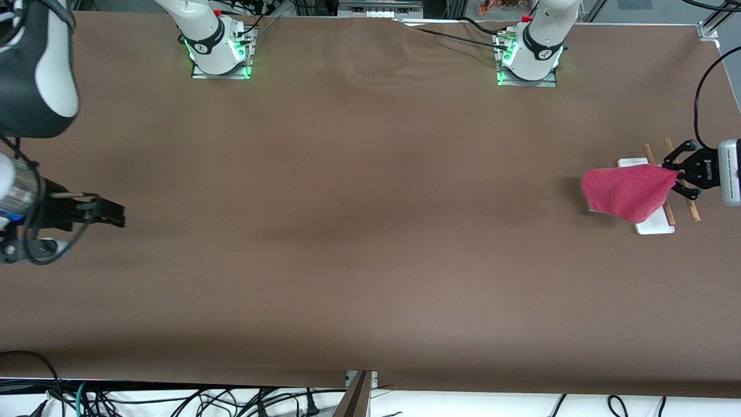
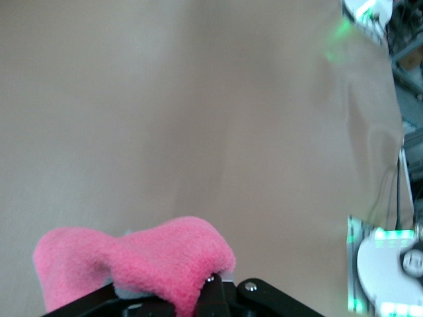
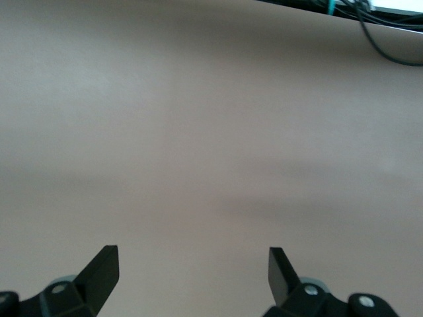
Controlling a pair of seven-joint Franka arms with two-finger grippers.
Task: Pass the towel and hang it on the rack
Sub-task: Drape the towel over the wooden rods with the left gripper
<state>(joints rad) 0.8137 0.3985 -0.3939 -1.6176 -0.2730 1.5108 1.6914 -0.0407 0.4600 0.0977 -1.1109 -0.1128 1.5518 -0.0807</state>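
The left gripper (image 1: 676, 171) hangs over the rack (image 1: 655, 227) at the left arm's end of the brown worktop (image 1: 359, 231), its jaws clamped on one corner of the pink-red towel (image 1: 628, 193). The towel droops from that pinch across one of the rack's wooden rods and part of its white base. The right gripper (image 1: 118, 215) waits over bare worktop at the right arm's end, well apart from the towel, jaws spread wide and holding nothing
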